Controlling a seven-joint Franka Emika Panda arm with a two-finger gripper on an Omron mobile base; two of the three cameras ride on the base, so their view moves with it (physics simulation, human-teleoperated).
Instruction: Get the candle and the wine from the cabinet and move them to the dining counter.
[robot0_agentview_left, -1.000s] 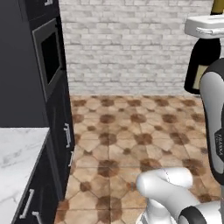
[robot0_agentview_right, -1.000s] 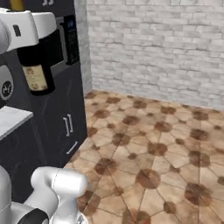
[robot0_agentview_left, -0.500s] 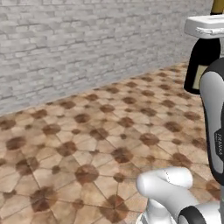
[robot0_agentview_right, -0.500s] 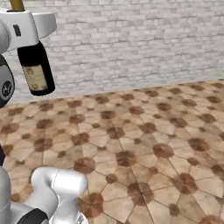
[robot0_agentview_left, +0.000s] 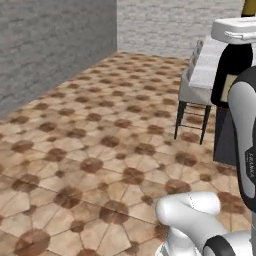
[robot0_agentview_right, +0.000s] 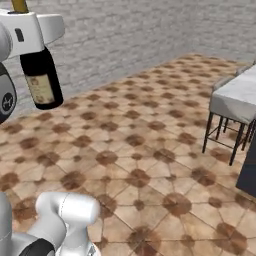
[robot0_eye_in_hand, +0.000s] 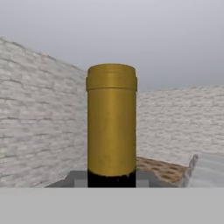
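Clearly the wine (robot0_agentview_right: 42, 80) is riding in the gripper (robot0_agentview_right: 27, 31): the bottle hangs upright from the white hand, high above the tiled floor (robot0_agentview_right: 135, 150), so the fingers must be closed on its neck, though the fingertips themselves are hidden. Only the gold foil top (robot0_eye_in_hand: 111, 124) pokes up past the hand. Holding it by the neck keeps the heavy dark body straight below the grip, which I judge the steadiest way to carry it while the base drives.

Off to the right in both base views stands a grey stool (robot0_agentview_right: 227, 107) with thin dark legs, and beside it the pale edge of the dining counter (robot0_agentview_left: 207, 62) with its dark base below. The bottle in the left base view (robot0_agentview_left: 232, 72) overlaps that counter in the picture, but it is near the robot, and the counter lies farther off. Grey brick walls (robot0_agentview_left: 55, 45) close the room on the left and far side.

I judge the carry is under way and the bottle is not yet set down.
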